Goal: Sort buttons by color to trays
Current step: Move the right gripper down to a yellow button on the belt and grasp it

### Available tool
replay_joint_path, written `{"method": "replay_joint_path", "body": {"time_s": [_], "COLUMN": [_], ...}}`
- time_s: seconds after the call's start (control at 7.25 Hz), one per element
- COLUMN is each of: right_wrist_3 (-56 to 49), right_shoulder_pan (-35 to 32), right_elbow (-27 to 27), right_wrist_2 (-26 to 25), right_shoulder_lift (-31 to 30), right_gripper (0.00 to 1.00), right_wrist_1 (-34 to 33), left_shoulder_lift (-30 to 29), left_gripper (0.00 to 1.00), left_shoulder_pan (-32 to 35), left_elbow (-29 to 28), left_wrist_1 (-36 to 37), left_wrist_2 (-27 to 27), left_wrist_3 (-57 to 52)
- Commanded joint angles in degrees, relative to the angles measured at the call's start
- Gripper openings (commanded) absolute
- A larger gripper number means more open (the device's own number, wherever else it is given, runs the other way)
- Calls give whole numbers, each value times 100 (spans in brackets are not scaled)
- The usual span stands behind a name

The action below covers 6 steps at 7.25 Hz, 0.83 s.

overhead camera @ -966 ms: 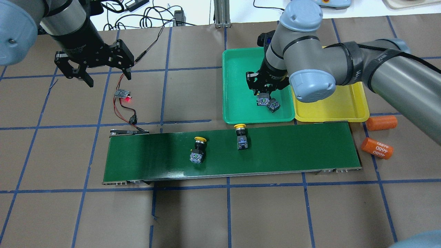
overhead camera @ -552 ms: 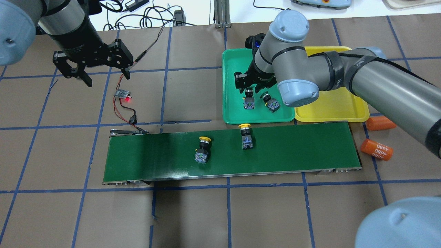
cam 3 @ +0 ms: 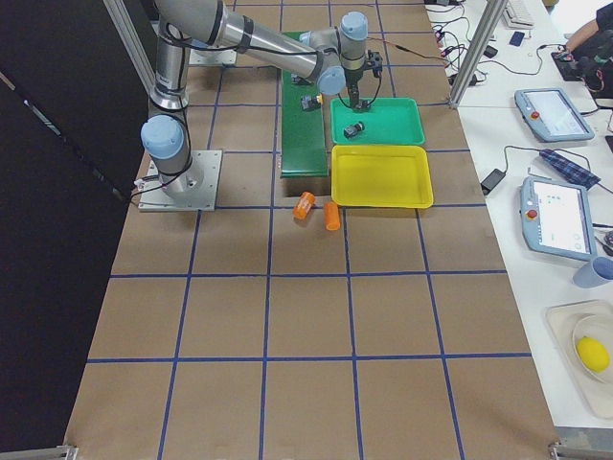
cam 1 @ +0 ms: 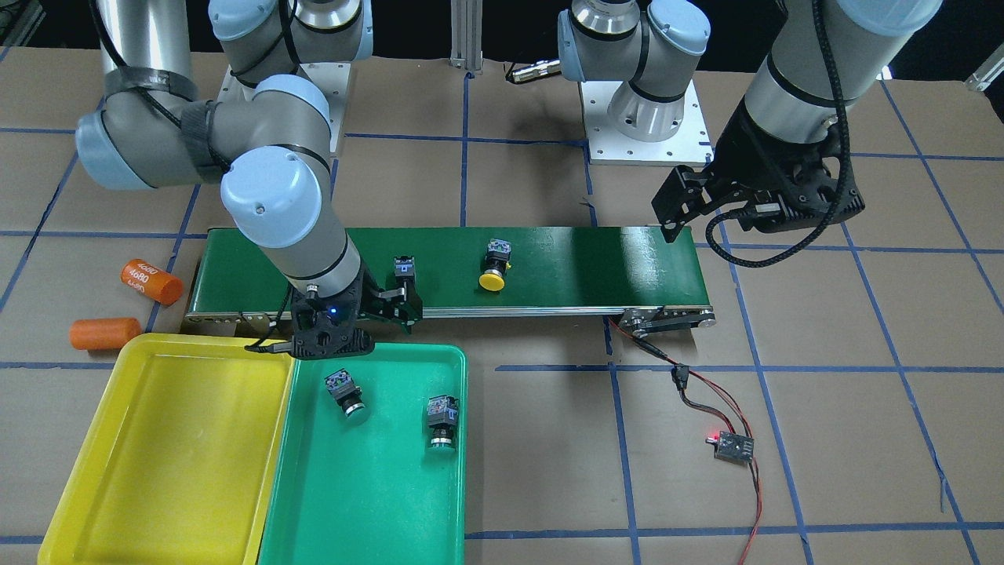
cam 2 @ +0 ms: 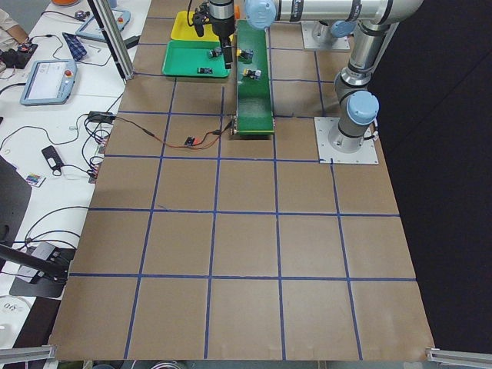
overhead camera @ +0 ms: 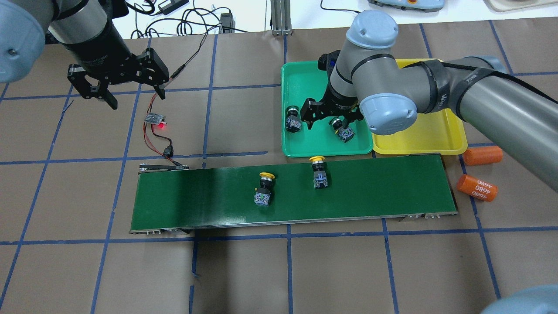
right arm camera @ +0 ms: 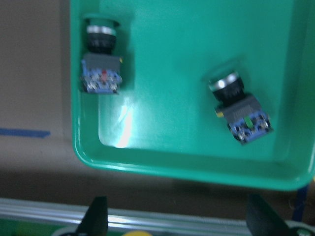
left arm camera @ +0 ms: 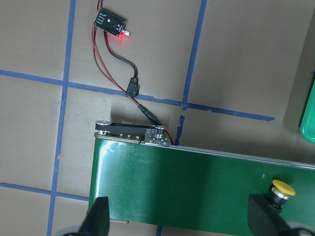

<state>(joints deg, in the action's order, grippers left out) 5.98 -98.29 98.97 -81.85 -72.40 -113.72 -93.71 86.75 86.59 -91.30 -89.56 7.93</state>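
Note:
Two green buttons lie in the green tray (overhead camera: 305,78), one at its left side (overhead camera: 293,120) and one near its front right (overhead camera: 344,131); the right wrist view shows both (right arm camera: 101,69) (right arm camera: 238,110). Two yellow buttons (overhead camera: 264,189) (overhead camera: 319,172) lie on the dark-green conveyor belt (overhead camera: 383,187). The yellow tray (overhead camera: 427,131) holds nothing that I can see. My right gripper (overhead camera: 330,122) is open and empty, low over the green tray's front edge, between the two green buttons. My left gripper (overhead camera: 137,99) is open and empty, above the table to the far left.
Two orange cylinders (overhead camera: 481,155) (overhead camera: 477,187) lie on the table right of the belt. A small sensor board (overhead camera: 155,118) with a red light and red-black wires sits below my left gripper, wired to the belt's left end. Cables lie at the back.
My right gripper let go of a green button, which now lies at the green tray's left side, and shifted toward the belt. The yellow buttons rode rightward on the belt.

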Motion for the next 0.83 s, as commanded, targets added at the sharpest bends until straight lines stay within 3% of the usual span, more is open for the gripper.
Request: {"method": "replay_joint_path", "body": {"time_s": [0.0, 0.28, 0.69], "right_wrist_3": [35, 175, 184], "right_shoulder_pan": [56, 38, 38], "right_elbow": [34, 577, 641], "right_wrist_2": [-42, 10, -7], "right_shoulder_lift": [-143, -169, -169], "right_gripper": [100, 100, 100], "right_wrist_1": [798, 720, 772], "left_shoulder_lift": [1, 1, 45], "left_gripper": [100, 100, 100], "left_shoulder_pan": [-8, -9, -44], "left_elbow": [-2, -2, 7], "left_wrist_1": [7, 16, 16], "left_wrist_2": [18, 9, 9], "left_wrist_3": [-1, 7, -2]}}
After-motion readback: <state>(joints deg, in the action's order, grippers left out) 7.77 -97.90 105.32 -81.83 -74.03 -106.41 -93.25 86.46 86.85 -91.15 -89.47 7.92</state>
